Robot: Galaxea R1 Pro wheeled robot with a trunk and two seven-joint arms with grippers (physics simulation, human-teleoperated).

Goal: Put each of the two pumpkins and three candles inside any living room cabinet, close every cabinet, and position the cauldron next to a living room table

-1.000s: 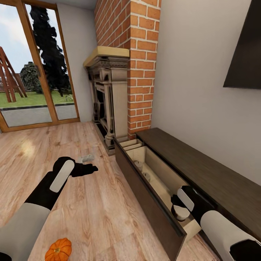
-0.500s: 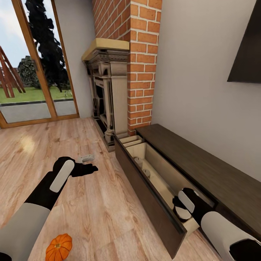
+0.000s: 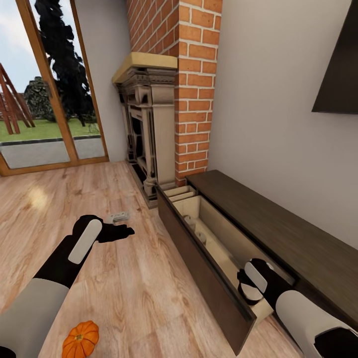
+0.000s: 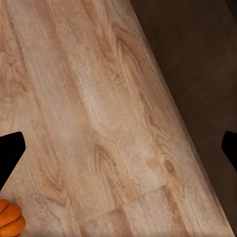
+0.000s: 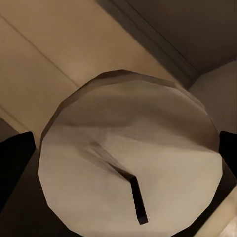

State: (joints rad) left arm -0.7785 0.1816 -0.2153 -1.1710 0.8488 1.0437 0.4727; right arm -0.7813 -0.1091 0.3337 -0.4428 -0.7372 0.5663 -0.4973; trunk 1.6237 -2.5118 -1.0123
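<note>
Head view shows the cabinet (image 3: 278,238) along the wall with its drawer (image 3: 209,258) pulled out, presumably so candles can go in; 2 pale candles (image 3: 190,221) already stand inside. The right gripper (image 3: 248,287) reaches into the drawer's near end, its fingers either side of a third candle (image 5: 131,163); whether they pinch it is unclear. The left gripper (image 3: 122,231) hovers spread over the floor (image 3: 124,288), 1 pumpkin (image 3: 80,339) lying behind it.
</note>
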